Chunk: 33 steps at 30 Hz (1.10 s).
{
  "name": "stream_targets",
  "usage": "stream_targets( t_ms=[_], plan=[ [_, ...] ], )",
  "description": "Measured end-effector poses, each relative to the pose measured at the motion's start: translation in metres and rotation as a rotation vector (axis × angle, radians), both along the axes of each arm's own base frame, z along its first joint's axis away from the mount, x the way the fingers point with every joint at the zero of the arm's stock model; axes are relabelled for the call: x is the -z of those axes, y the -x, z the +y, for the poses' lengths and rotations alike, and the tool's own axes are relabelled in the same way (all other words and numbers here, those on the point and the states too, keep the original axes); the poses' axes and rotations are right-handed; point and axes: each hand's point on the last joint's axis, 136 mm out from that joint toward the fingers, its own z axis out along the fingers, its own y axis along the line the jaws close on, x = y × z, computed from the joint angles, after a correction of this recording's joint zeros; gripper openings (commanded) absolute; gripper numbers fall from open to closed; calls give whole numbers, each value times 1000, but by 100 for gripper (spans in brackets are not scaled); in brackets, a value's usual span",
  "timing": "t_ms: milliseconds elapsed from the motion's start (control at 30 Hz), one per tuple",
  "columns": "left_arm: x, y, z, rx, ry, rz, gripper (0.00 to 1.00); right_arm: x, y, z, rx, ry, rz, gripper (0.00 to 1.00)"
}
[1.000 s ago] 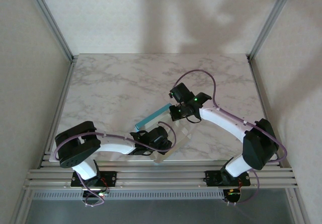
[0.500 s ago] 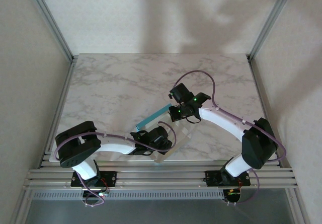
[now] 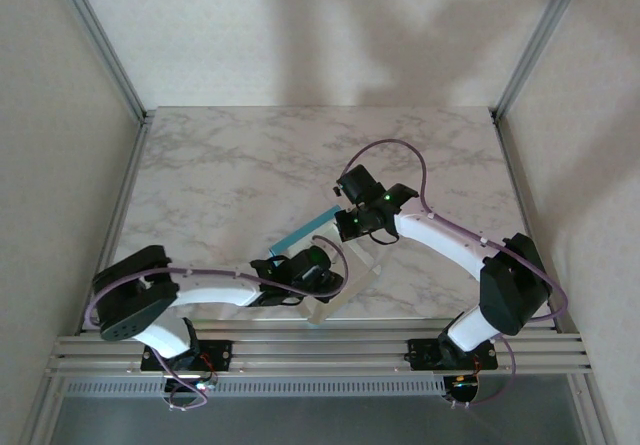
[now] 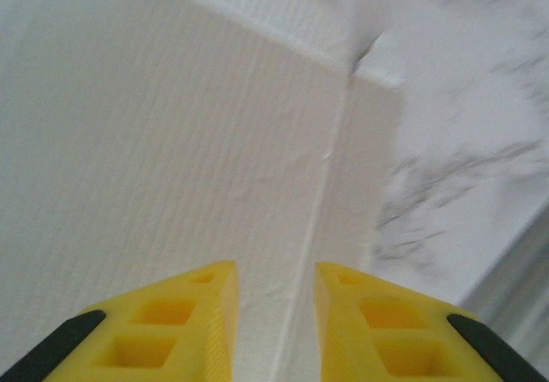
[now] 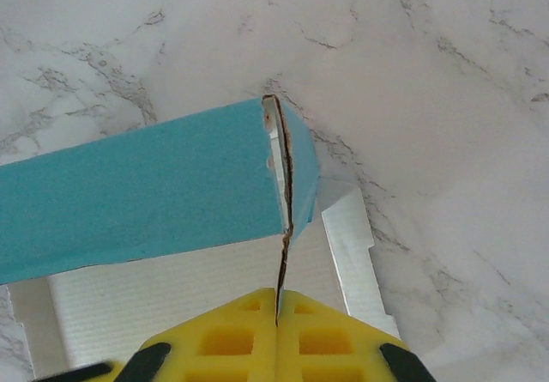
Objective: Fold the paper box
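The left arm had just re-set itself: its elbow swung out toward 8 o'clock while the left gripper point(image 3: 312, 270) rose a little, up off the paper box point(image 3: 345, 300). The box lay at 6 o'clock on the table point(image 3: 230, 165), close to the near edge. In the left wrist view the left fingers point(image 4: 193, 313) stood a narrow gap apart over the pale inner face, with a crease running up between them and nothing clamped.

The right gripper point(image 3: 352, 225) hadn't budged. Its pincer was closed tight on the thin end edge of the turquoise wall point(image 5: 154, 197), which was held raised and ran from 8 o'clock to 2 o'clock across the box.

So the box itself looked unchanged — one wall up, the base flat. The shift read as the left arm lifting away from its hold-down spot.
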Motion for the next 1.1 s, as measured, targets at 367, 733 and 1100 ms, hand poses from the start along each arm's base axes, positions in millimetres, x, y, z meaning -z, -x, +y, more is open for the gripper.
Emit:
stream_targets(
  t_ms=[367,733,1100],
  plan=[
    [-128,-20,11,5,283,-129,31,0,-8,8,-105,22,-40,0],
    [-151,-86,85,-176,300,-169,32,0,-13,28,-209,-10,-57,0],
    [-108,-138,101,-194,292,-112,42,-1,-19,49,-317,-40,-61,0]
  ],
)
